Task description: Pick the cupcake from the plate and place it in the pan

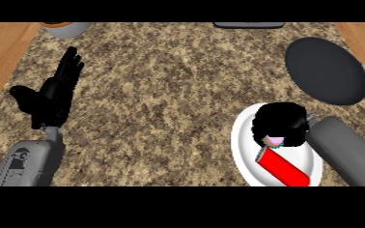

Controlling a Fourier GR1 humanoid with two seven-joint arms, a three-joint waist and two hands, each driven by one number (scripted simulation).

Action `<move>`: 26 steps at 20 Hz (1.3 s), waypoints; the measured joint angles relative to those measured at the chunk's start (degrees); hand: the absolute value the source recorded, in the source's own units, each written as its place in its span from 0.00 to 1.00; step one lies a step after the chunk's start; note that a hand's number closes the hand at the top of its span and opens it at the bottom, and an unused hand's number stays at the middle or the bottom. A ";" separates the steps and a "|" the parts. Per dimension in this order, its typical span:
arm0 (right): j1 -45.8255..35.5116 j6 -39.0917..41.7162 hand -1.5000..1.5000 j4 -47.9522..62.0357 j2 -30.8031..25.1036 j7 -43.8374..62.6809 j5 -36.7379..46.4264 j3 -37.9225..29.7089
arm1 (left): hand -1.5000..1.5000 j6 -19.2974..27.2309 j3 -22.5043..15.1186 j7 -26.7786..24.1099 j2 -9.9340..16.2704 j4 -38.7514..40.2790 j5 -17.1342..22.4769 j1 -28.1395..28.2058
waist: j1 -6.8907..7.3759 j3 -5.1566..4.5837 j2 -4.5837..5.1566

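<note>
Right hand (281, 121): black, curled down over the white plate (245, 149), its fingers closed around the cupcake (273, 139); the grey forearm comes in from the lower right edge.
Left hand (53, 94): rests open near the left edge, fingers straight and pointing up the view, thumb out to the side, touching nothing.
Cupcake: on the plate under the right hand; only a small pink patch with a pale green rim shows below the fingers.
Plate: white and round, low on the right of the speckled counter (164, 96), its bottom cut off by the view's edge.
Red bar (284, 168): a red strip with a light edge lies diagonally on the plate, just below the cupcake; what it is cannot be made out.
Pan (327, 70): dark and round, up and to the right of the plate, apart from it; its right side is cut off and no handle is visible.
Between plate and pan: bare counter only.
Other things: a grey container with an orange-brown rim (65, 28) at the top left, and a dark flat object (248, 24) at the top middle, both cut off by the top of the view and well apart from the plate.
Counter edges: wood shows at the far left and top right.
</note>
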 measured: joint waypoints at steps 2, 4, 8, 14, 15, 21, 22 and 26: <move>-0.53 -0.16 1.00 0.56 0.34 -0.68 0.67 -0.50 | 0.50 0.28 -0.34 0.10 -0.70 -0.60 -0.56 0.66 | 0.04 0.00 -0.02; -0.14 -0.36 1.00 0.41 0.44 -1.05 1.21 -1.08 | 0.50 -0.10 -0.18 0.80 -0.68 -1.82 -0.54 1.49 | 0.04 -0.01 -0.04; 1.41 -1.96 1.00 0.69 0.72 -2.34 0.73 -3.60 | 0.50 -0.47 0.61 0.10 -0.94 -0.84 -0.84 1.04 | -0.12 0.01 -0.01; 8.93 0.62 1.00 -1.12 4.16 14.02 -5.23 -12.47 | 0.50 0.45 1.91 -0.19 -0.66 -0.69 -1.04 2.91 | -3.47 -0.10 -0.91; 10.27 0.29 1.00 -1.71 4.99 17.66 -6.04 -14.25 | 0.50 0.50 2.22 -0.24 -0.47 -0.85 -0.96 3.49 | -4.09 -0.12 -1.18; 16.62 -6.38 1.00 -13.78 9.80 33.12 -11.19 -24.22 | 0.50 0.71 3.24 -0.46 0.13 -1.58 -0.84 5.62 | -5.52 -0.15 -1.70; 17.73 -6.68 1.00 -16.78 10.41 35.23 -12.23 -25.47 | 0.50 0.69 3.32 -0.48 0.20 -1.57 -0.85 5.66 | -5.55 -0.16 -1.67; 22.30 -6.53 1.00 -29.75 11.05 42.93 -16.14 -30.67 | 0.50 0.11 3.59 0.17 0.61 -1.64 -0.42 4.49 | -4.79 -0.14 -1.28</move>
